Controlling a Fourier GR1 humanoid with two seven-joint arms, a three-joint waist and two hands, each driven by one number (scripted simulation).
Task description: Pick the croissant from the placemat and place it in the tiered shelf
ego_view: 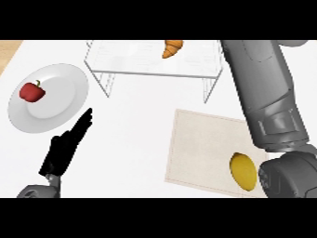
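- Croissant (173,48): lies on the top tier of the tiered shelf (130,60), towards the tier's right half, well apart from the placemat (202,139).
- Orientation: its long axis runs nearly front to back in the head view, slightly tilted. The far tip leans right and the near tip left.
- Shape and texture: a short curved crescent, golden-brown, with faint ridges.
- Shelf: clear, glass-like flat panels on thin see-through legs, at the far side of the white counter (136,135).
- Placemat: a beige rectangle with a cloth-like look and a thin stitched border. A smooth yellow oval lemon (242,170) sits at its near right corner, just left of the arm.
- Plate (59,111): white, round and glossy, to the left, carrying a red bell pepper (32,91).
- Left hand (64,148): black, with straight fingers spread flat and pointing up and right near the plate's rim; it holds nothing.
- Right forearm (267,93): grey, reaching up past the shelf's right end. The right hand lies beyond the view's edge, so I cannot tell its state.
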